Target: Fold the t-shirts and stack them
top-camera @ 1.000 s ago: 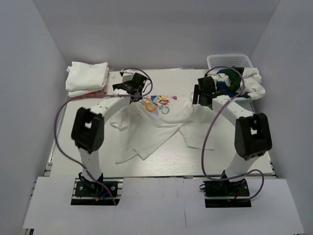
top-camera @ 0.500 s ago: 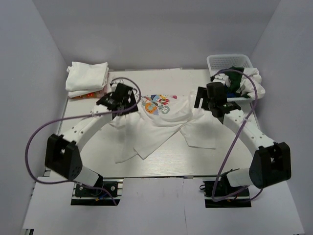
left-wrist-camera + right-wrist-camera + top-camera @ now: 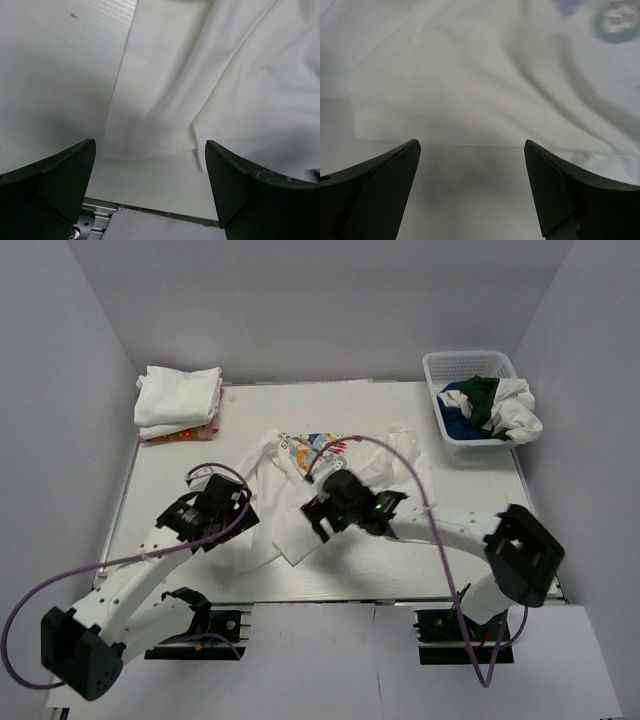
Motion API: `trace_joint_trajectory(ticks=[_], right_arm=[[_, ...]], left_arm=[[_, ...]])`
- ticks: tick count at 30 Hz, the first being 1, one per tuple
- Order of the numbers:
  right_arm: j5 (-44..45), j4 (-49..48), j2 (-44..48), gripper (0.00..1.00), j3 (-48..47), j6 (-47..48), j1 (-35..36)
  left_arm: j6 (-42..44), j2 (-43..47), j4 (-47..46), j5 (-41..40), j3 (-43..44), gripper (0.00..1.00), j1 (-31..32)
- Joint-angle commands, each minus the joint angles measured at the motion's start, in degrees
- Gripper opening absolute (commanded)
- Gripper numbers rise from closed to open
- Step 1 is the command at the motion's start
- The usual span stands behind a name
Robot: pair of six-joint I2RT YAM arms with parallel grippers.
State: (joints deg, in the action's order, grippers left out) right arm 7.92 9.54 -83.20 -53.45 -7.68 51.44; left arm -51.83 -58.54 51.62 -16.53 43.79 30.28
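A white t-shirt with a colourful cartoon print (image 3: 316, 448) lies crumpled across the middle of the table (image 3: 180, 455). Its hem shows in both wrist views: white cloth (image 3: 200, 85) and the same cloth with the print at top right (image 3: 470, 90). My left gripper (image 3: 228, 520) is open over the shirt's near left corner, fingertips (image 3: 75, 165) apart and empty. My right gripper (image 3: 318, 518) is open low over the shirt's near edge, holding nothing. Folded white t-shirts (image 3: 178, 398) are stacked at the back left.
A white lattice basket (image 3: 432, 370) at the back right holds blue, dark green and white shirts (image 3: 490, 405). The table's near edge and its metal rail (image 3: 95, 212) lie just under my left gripper. Purple cables loop from both arms.
Both grippers have swung toward the near side. The shirt lies on the table much as before.
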Motion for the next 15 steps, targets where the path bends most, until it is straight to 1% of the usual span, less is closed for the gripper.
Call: trace_joint_trajectory(ticks=[1, 2, 3, 4, 7, 9, 12, 13, 15], right_arm=[[2.26, -2.77, -8.43, 0.9, -2.36, 6.01, 8.31], [2.36, -3.3, -9.78, 0.9, -2.88, 6.36, 9.72], [2.1, -4.17, -10.57, 0.9, -3.5, 6.45, 13.73], [1.57, -4.7, -12.84, 0.9, -3.76, 6.45, 14.82], [1.13, -7.51, -14.62, 0.9, -4.64, 6.54, 19.3], [2.09, -8.75, -16.72, 0.9, -5.17, 5.06, 20.27], [4.55, -11.64, -18.83, 0.85, -6.05, 3.38, 21.07], [4.73, -11.91, -19.36, 0.8, -6.49, 3.03, 21.59], [7.8, -12.09, -20.94, 0.76, -7.36, 1.63, 21.86]], left_arm=[[-7.84, 3.52, 5.15, -6.31, -0.99, 1.0, -0.4], [-9.85, 4.22, 7.34, -7.1, -0.99, 1.0, -0.4], [-10.82, 4.23, 8.23, -8.5, -0.99, 1.0, -0.4], [-11.35, 4.23, 8.24, -8.51, -0.47, 1.0, -0.4], [-11.36, 3.61, 8.24, -8.51, -0.46, 1.0, -0.4], [-11.36, 2.92, 7.62, -9.04, 0.06, 1.0, -0.4], [-11.36, 2.91, 6.93, -9.57, 0.07, 1.0, -0.4], [-11.36, 2.91, 6.92, -9.57, 0.07, 1.0, -0.4], [-11.36, 3.44, 6.92, -10.27, 0.07, 1.0, -0.4]])
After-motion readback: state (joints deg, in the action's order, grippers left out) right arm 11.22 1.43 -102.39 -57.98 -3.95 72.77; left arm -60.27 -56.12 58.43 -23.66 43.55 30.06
